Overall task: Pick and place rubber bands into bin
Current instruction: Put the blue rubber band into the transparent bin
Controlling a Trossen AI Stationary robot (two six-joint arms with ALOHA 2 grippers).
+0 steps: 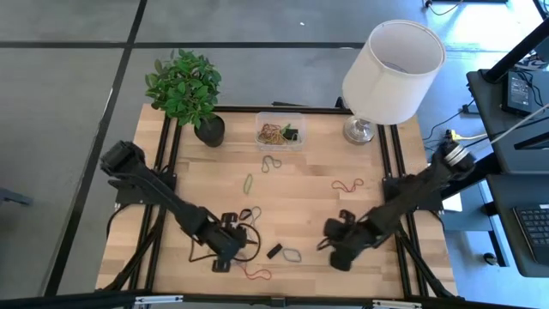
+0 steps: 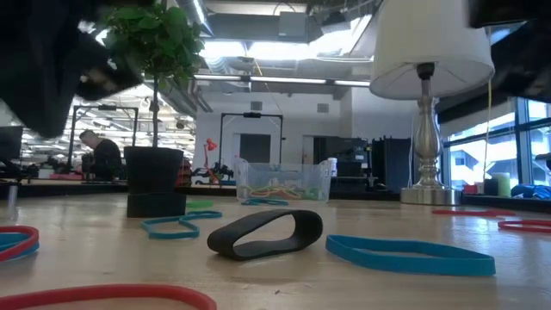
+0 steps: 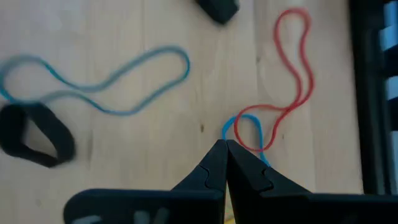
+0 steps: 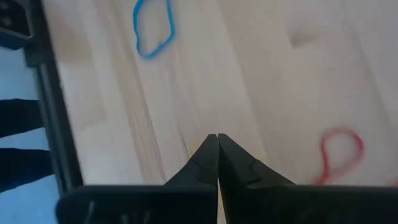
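The bin [image 1: 280,131] sat at the table's [image 1: 377,206] far edge, some bands already inside. Left gripper [image 3: 225,149] was clenched, empty, above a blue band [image 3: 245,127] crossed by a red one [image 3: 292,68]; lifting slowly should shed the red. Right gripper [image 4: 216,142] hovered clenched, empty.

Grey floor [image 1: 69,77]; open office behind, ceiling lights [image 2: 258,52], windows [image 2: 482,146], seated person [image 2: 102,155].
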